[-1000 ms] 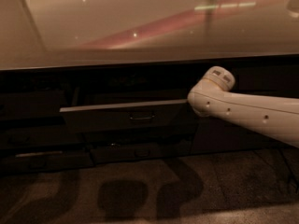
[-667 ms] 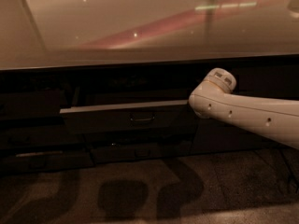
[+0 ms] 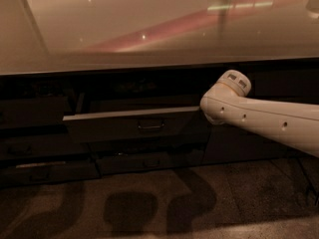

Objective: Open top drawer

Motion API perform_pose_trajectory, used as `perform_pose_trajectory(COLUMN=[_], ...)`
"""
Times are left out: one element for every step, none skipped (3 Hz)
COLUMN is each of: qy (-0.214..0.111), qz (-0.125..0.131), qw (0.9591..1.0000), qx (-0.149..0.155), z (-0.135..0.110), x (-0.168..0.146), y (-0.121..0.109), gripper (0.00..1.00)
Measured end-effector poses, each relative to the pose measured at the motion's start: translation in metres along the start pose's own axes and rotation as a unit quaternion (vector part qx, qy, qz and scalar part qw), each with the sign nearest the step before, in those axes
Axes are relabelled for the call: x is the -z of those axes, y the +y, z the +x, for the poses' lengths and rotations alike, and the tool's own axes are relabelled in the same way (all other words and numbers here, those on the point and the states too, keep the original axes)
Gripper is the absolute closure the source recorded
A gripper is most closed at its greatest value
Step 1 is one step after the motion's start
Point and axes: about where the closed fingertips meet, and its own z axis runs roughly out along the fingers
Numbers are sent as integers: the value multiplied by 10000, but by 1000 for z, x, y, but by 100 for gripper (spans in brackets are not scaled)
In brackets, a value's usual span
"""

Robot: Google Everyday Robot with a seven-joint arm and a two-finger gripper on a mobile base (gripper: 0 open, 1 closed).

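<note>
Top drawer [image 3: 114,129] at centre of frame, standing partly out of dark cabinet, pale top edge catching light. Small pull handle [image 3: 150,126] mid-front. White arm [image 3: 259,118] reaches in from right edge of frame; gripper [image 3: 205,111] at arm's tip, right against drawer's right end, centre-right. I cannot tell whether it is spread or closed, shadow swallows it. Glossy tabletop [image 3: 99,34] fills upper half, pink streak reflected. Narrower drawer [image 3: 149,162] just below. Arm shadows on floor [image 3: 239,193], lower frame.
</note>
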Motion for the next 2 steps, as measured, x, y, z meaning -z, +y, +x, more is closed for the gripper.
perform_pose_trajectory(qy=[-96, -96], qz=[-42, -42], qw=[9999, 9999], qx=[21, 21], z=[-4, -3], x=[-1, 1], y=[-6, -6], gripper=[100, 100])
